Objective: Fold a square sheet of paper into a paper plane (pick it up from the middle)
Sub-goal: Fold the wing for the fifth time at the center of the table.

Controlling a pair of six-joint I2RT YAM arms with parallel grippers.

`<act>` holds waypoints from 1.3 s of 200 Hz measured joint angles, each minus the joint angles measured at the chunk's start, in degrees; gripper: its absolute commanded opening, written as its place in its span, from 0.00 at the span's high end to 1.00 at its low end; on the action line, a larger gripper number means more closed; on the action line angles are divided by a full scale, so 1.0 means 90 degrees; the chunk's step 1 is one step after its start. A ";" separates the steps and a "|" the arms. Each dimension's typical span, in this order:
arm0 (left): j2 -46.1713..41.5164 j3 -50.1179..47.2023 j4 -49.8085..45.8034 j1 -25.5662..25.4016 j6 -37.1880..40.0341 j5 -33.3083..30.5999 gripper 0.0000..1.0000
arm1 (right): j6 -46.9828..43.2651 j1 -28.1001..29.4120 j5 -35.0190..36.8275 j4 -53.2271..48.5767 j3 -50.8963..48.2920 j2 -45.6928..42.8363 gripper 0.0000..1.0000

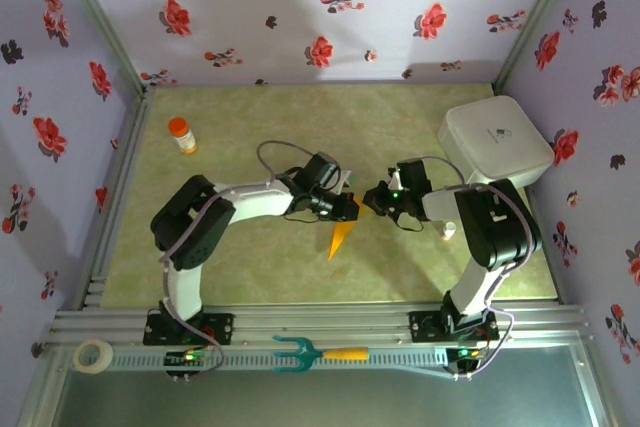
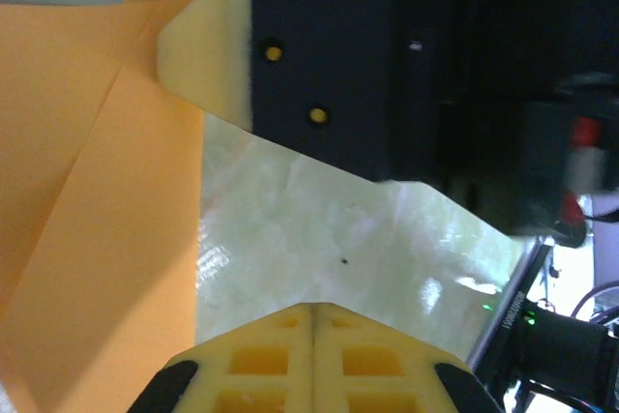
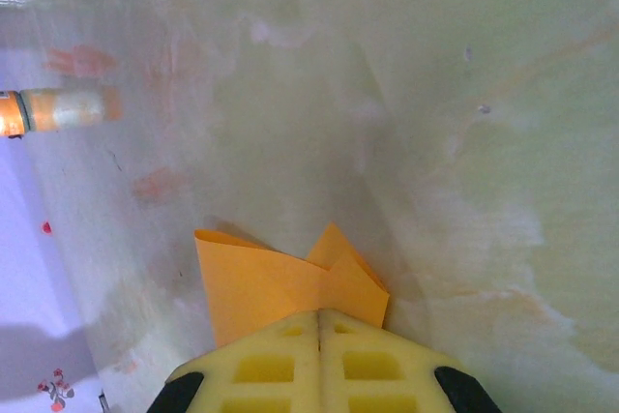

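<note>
Holds thin, limp folded sheet (image 3: 280, 287) in right fingers (image 3: 261, 367); left fingers (image 2: 259, 363) shut beside sheet; likely best gripped along centre crease.

- Left gripper (image 1: 350, 209) and right gripper (image 1: 374, 199), both closed, meet tip to tip mid-mat, barring each other's way across; the paper (image 1: 340, 237) juts nearward from them.
- Box (image 1: 495, 142) fills the far right corner, close behind the right arm.
- Bottle (image 1: 181, 135) stands far left, well apart from both arms.
- Open mat (image 1: 260, 267) lies between the arm bases and along the far wall.
- Walls (image 1: 300, 7) close three sides.
</note>
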 measured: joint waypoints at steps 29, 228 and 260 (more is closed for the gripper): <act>0.0406 0.0066 -0.0124 0.0000 0.0090 0.0046 0.98 | 0.0034 0.0000 0.0010 0.0041 -0.0019 0.0000 0.97; -0.0219 -0.1088 -0.0012 -0.0199 0.0277 -0.0034 0.95 | -0.0197 0.0012 0.0265 -0.0920 -0.0019 -0.1411 0.90; -0.0257 -0.1178 0.0124 -0.0197 0.0270 -0.0068 0.95 | -0.0155 0.0260 0.0129 -0.0867 -0.0087 -0.1549 0.96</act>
